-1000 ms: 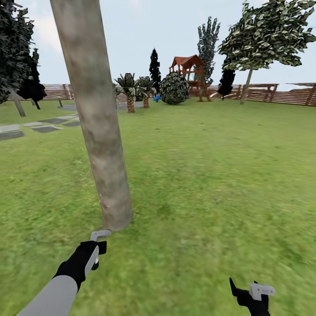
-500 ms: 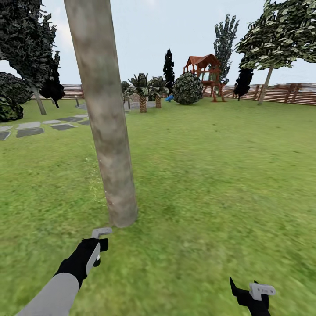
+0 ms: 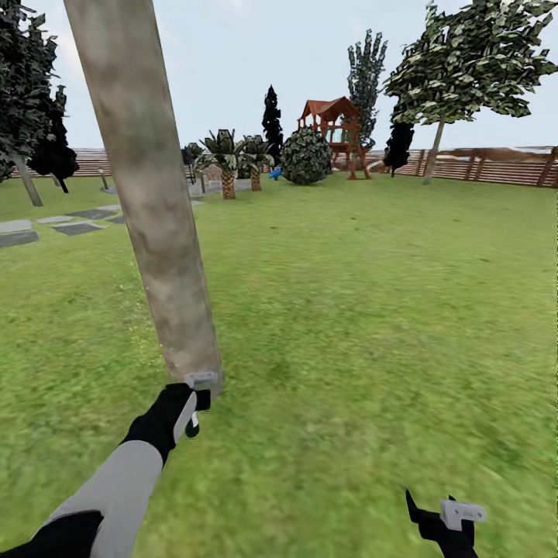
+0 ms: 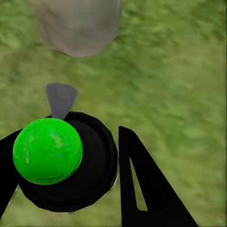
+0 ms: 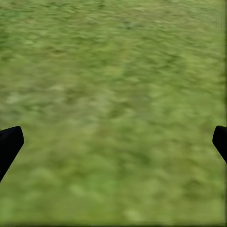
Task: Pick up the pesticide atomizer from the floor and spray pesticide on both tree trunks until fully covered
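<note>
A thick mottled grey-brown tree trunk [image 3: 155, 232] rises from the grass at the left. My left gripper [image 3: 190, 407] is at its foot, almost touching the bark. It is shut on the pesticide atomizer [image 4: 90, 165], a black round bottle with a bright green cap [image 4: 47, 151] and a grey nozzle [image 4: 60, 99] that points at the trunk base [image 4: 78, 26]. A second tree [image 3: 473, 62] stands far off at the right by the fence. My right gripper [image 3: 446, 515] hangs low at the right, open over bare grass [image 5: 113, 94].
Grey stepping stones [image 3: 74, 226] lie at the far left. Palms [image 3: 226, 159], a round bush [image 3: 306, 155] and a red play tower [image 3: 335, 128] stand at the back before the wooden fence [image 3: 496, 164]. Open lawn [image 3: 372, 294] stretches to the right of the trunk.
The head view swung left, then back right. My left arm reached forward, bringing the atomizer up against the foot of the trunk. The right gripper stayed where it was.
</note>
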Motion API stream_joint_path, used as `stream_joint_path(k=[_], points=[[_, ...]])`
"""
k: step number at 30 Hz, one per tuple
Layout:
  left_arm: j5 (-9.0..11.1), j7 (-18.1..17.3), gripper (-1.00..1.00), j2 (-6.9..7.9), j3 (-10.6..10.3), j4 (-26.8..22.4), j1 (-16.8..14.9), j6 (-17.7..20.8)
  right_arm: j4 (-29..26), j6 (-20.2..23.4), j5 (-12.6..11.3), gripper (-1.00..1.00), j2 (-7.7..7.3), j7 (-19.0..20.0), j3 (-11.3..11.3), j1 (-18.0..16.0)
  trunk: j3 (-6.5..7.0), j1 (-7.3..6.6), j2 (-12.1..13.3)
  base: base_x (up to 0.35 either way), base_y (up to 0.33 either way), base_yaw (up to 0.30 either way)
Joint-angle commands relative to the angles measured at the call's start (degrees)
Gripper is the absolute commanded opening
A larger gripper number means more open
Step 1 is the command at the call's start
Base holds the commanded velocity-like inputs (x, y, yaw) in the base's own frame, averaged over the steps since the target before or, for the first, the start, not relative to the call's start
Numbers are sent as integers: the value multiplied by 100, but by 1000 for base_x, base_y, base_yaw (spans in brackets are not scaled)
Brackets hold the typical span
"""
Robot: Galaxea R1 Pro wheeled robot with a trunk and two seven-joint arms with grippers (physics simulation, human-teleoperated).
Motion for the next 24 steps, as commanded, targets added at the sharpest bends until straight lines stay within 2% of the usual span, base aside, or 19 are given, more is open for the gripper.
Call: stream_joint_path(k=[1, 4, 7, 8, 11, 12, 16, 19, 22, 24], points=[[3, -2, -100, 34, -1, -2, -19, 3, 1, 0, 0, 100, 0, 0, -2, 0, 0, 0, 0, 0, 0, -36], [5, -7, -100, 346, 22, -2, -66, 14, 2, 0, 0, 100, 0, 0, -2, 0, 0, 0, 0, 0, 0, -9], [40, -14, -100, 821, 38, 3, -21, 41, 3, 0, 2, 100, 0, 0, -3, 0, 0, 0, 0, 0, 0, -1], [29, -8, -100, 864, 21, 3, -10, 35, 3, 0, 5, 100, 0, 0, -2, 0, 0, 0, 0, 0, 0, 0], [22, 5, -100, 842, -1, 3, -4, 12, 10, 2, 8, 100, 0, 0, 1, 0, 0, 0, 0, 31, -17, 0], [21, 12, -100, 749, -1, 3, -4, 1, 9, 5, 11, 100, 0, 0, 2, 0, 0, 0, 0, 193, -152, 0], [36, 14, -100, 664, 0, 3, -3, -5, 4, 4, 9, 100, 0, 0, -2, 0, 0, 0, 0, 163, -219, 0], [28, 15, -100, 534, 3, 3, -4, -8, 3, 1, 3, 100, 0, 0, -4, 0, 0, 0, 0, 123, -257, 20], [15, 15, -100, 509, 1, 5, 4, -10, 3, 0, 0, 100, 0, 0, 0, 0, 0, 0, 0, 101, -265, 211], [7, 19, -100, 552, 9, 10, 3, -19, 3, 3, 0, 100, 0, 0, 1, 0, 0, 0, 0, 138, -222, 268]])
